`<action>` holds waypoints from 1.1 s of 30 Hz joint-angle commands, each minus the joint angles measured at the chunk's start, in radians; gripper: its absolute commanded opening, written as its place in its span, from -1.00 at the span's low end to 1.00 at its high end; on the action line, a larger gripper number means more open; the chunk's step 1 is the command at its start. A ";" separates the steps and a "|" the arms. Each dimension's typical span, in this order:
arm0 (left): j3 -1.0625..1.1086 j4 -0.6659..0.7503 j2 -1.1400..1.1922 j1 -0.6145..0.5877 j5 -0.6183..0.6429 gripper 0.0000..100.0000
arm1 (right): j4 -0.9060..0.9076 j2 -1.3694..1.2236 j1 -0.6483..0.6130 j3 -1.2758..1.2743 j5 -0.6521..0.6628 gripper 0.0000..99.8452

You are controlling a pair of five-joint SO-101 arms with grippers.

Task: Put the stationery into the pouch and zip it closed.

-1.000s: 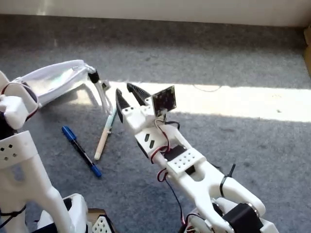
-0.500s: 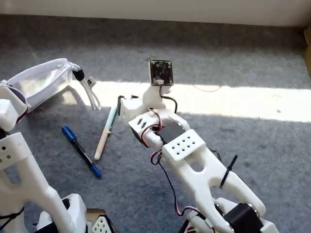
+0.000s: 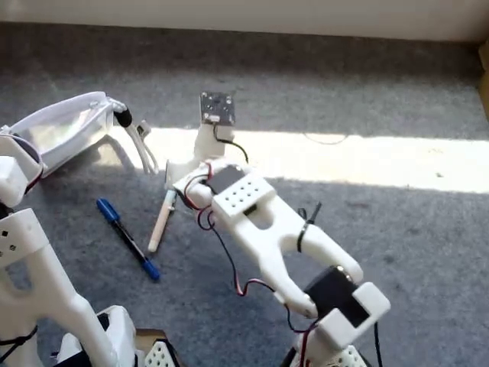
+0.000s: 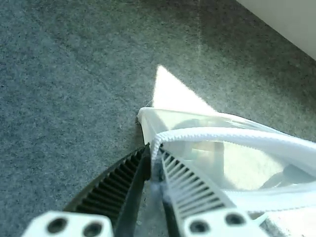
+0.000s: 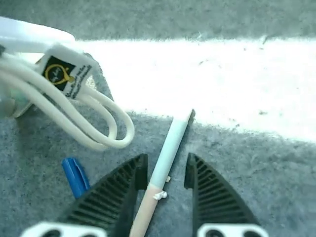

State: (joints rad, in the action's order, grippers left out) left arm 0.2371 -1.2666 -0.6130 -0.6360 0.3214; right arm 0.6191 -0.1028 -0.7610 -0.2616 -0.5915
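A clear white pouch (image 3: 65, 126) lies at the far left, its cord loop (image 3: 144, 149) trailing toward the middle. My left gripper (image 4: 153, 154) is shut on the pouch's zipper edge (image 4: 217, 136). A white and beige pen (image 3: 160, 225) lies on the carpet, with a blue pen (image 3: 126, 238) to its left. My right gripper (image 5: 166, 160) is open just above the white pen (image 5: 170, 143), one finger on each side of it. The blue pen's cap (image 5: 74, 177) and the cord loop (image 5: 94, 123) with its tag (image 5: 64, 71) lie close beside that gripper.
Grey carpet (image 3: 367, 92) covers the floor, crossed by a bright sunlit band (image 3: 367, 157). A thin wire (image 3: 325, 139) lies in that band. A pale wall base (image 3: 306, 15) runs along the far edge.
My right arm has swung left and tipped its wrist down over the white pen. The pouch shifted slightly left a second ago and has since held still in my left gripper.
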 commanded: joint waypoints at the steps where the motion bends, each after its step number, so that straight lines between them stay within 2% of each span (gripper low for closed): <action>1: -0.010 0.020 -0.047 -0.013 0.014 -0.97 | 0.047 -0.067 -0.018 0.179 -0.058 -0.75; 10: -0.010 0.021 -0.047 -0.018 0.012 -0.97 | 0.242 -0.352 -0.021 0.556 -0.180 -0.75; 25: -0.010 0.021 -0.047 -0.018 0.011 -0.97 | 0.390 -0.656 0.001 0.877 -0.175 -0.75; 33: -0.010 0.020 -0.045 -0.018 0.008 -0.97 | 0.572 -0.826 0.007 1.133 -0.173 -0.76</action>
State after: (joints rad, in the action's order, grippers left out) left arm 0.2371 -1.2666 -0.6130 -0.6360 0.3214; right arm 1.1285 -0.9145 -0.7641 0.7618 -0.7587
